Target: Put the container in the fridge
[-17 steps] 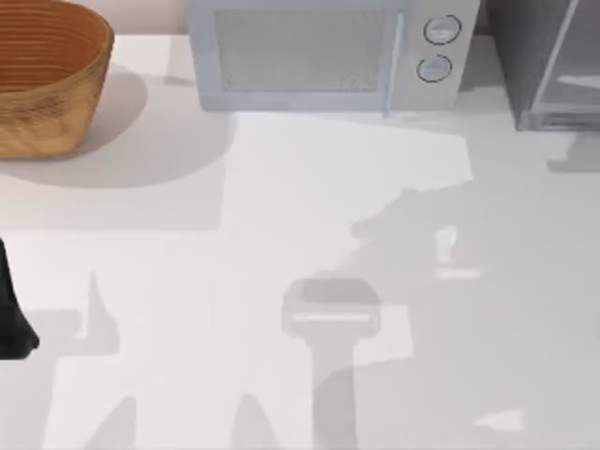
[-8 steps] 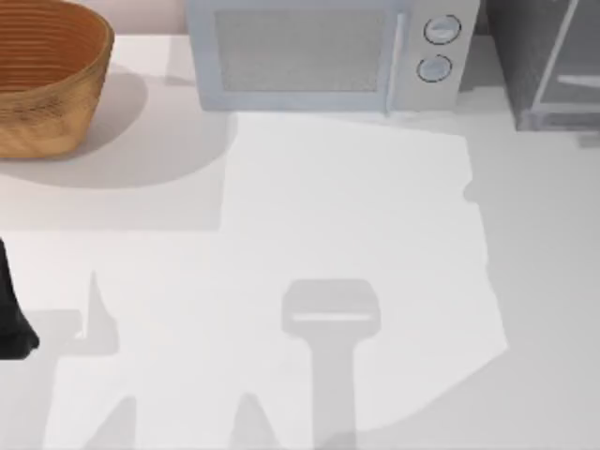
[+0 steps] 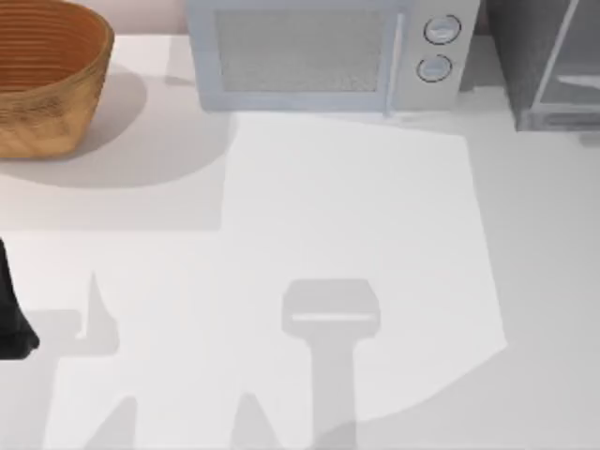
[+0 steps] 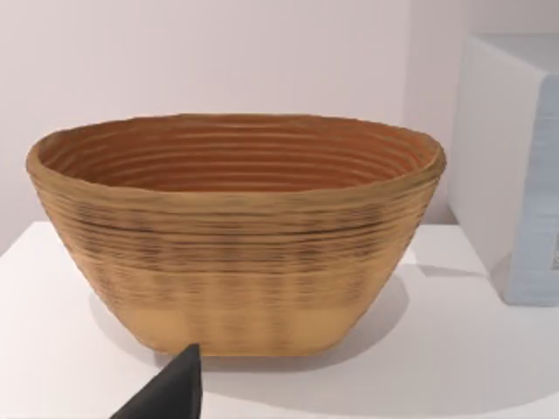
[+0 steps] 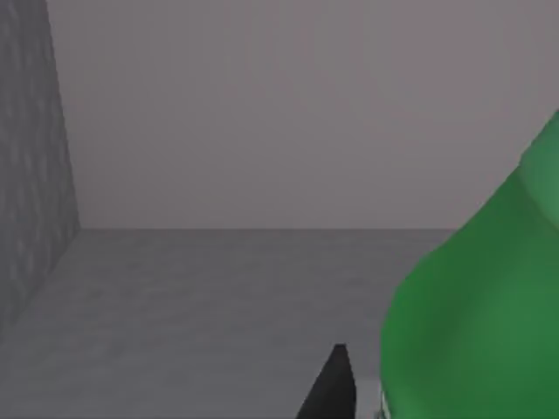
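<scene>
The container (image 5: pixel 476 305), a bright green bottle, looms close in the right wrist view, with a strip of white label at its lower edge. It hangs inside the fridge (image 5: pixel 218 297), whose grey floor and back wall lie behind it. My right gripper (image 5: pixel 367 397) is shut on the container; one black fingertip (image 5: pixel 332 388) shows beside it and the other is hidden behind the bottle. From above, the fridge (image 3: pixel 548 56) stands dark grey at the table's back right corner. My left arm (image 3: pixel 9 319) rests parked at the table's left edge.
A woven brown basket (image 3: pixel 47 75) sits at the back left, directly in front of the left wrist camera as basket (image 4: pixel 236 227). A light grey microwave (image 3: pixel 328 52) with two knobs stands at the back middle, close to the fridge's left side.
The right arm's shadow has slid off the table's middle toward the right and the fridge. The left arm, basket and microwave have stayed put.
</scene>
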Controlling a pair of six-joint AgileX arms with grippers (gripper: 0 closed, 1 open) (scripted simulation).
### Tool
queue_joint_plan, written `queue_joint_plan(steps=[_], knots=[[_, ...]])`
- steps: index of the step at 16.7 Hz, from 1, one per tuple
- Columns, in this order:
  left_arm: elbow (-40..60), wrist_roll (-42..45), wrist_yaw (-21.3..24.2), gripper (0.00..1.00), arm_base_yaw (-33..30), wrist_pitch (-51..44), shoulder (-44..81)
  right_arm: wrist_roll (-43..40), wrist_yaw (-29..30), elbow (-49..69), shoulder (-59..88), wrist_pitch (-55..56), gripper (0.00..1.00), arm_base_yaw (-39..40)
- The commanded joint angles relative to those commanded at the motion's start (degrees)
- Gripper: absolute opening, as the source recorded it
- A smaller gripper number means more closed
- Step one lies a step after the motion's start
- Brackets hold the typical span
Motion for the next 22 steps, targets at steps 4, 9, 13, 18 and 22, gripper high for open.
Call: queue_joint_plan(steps=[4, 9, 13, 18, 22], knots=[[0.0, 0.0, 0.0, 1.0, 0.0, 0.0, 0.0, 0.0, 0.9, 8.9, 5.4, -4.2, 0.01, 0.9], [0.0, 0.0, 0.0, 1.0, 0.0, 0.0, 0.0, -0.1, 2.2, 24.7, 11.6, -10.3, 0.01, 2.0], [0.0, 0.0, 0.0, 1.0, 0.0, 0.0, 0.0, -0.1, 2.9, 28.2, 14.4, -13.2, 0.01, 2.7], [0.0, 0.0, 0.0, 1.0, 0.0, 0.0, 0.0, -0.1, 2.9, 28.2, 14.4, -13.2, 0.16, 2.7], [0.0, 0.0, 0.0, 1.0, 0.0, 0.0, 0.0, -0.1, 2.9, 28.2, 14.4, -13.2, 0.46, 2.7]])
